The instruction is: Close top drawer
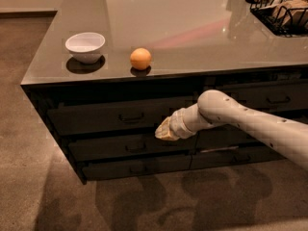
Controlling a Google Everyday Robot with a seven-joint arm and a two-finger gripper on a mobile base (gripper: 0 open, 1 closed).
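Note:
The top drawer (110, 118) is the wide dark front just under the counter's left part, with a small bar handle (131, 118) at its middle. None of its grey inside shows. My gripper (163, 130) hangs in front of the drawer fronts, at the right end of the top drawer and just below its lower edge, pointing left. I cannot tell whether it touches the front. My white arm (250, 124) reaches in from the right.
A white bowl (85, 46) and an orange (140, 58) sit on the glossy counter (192, 28) near its front edge. A black wire basket (281, 8) stands at the back right. Two more dark drawers (127, 148) lie below, and another bank of drawers (272, 99) to the right.

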